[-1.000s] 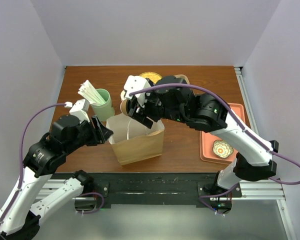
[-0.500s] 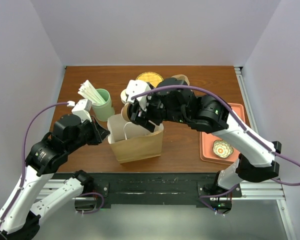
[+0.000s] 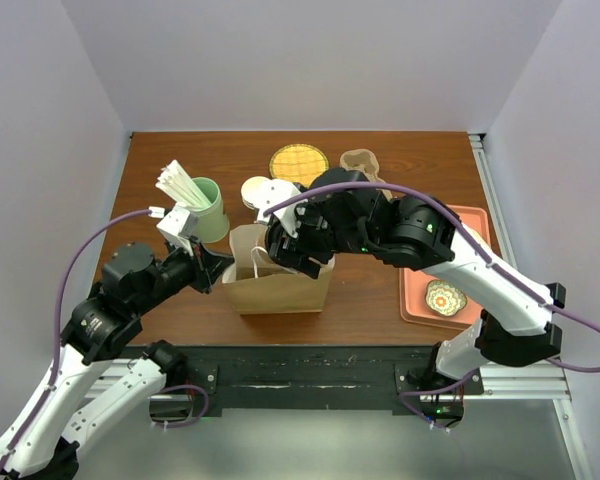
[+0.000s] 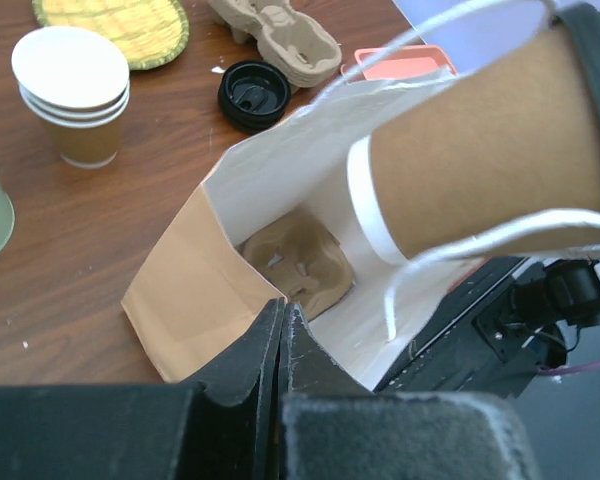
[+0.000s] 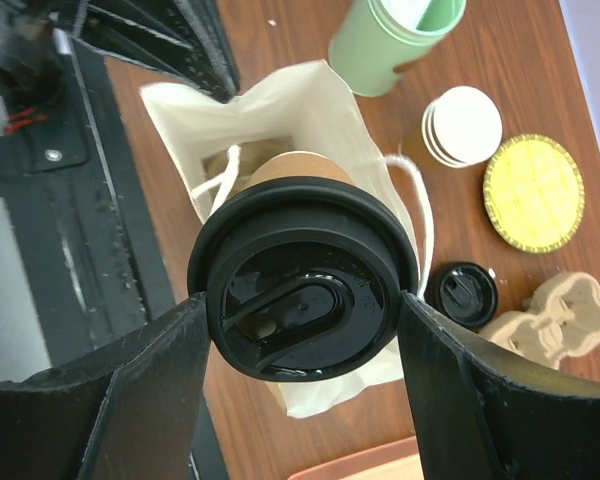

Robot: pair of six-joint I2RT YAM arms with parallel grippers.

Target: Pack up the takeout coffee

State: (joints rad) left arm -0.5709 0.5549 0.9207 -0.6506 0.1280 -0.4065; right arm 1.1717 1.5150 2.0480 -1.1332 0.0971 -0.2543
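Note:
The takeout coffee (image 5: 302, 295), a brown paper cup with a black lid, is gripped at its sides in my right gripper (image 5: 302, 300). It hangs tilted just above the open mouth of the brown paper bag (image 3: 280, 290), and its body (image 4: 480, 150) looms over the bag in the left wrist view. My left gripper (image 4: 282, 310) is shut on the bag's near left rim (image 4: 195, 290). A pulp cup carrier (image 4: 300, 262) lies in the bottom of the bag. In the top view my right gripper (image 3: 298, 245) hides the cup.
Behind the bag stand a pale green cup of white sticks (image 3: 205, 210) and a stack of paper cups (image 3: 263, 192). A yellow woven coaster (image 3: 299, 160), a loose black lid (image 5: 462, 293) and another pulp carrier (image 3: 360, 160) lie nearby. An orange tray (image 3: 415, 300) with a patterned dish (image 3: 445, 297) sits at right.
My left gripper has closed on the bag's left rim, and the bag now stands squarer. My right gripper has lowered the coffee closer to the bag's mouth.

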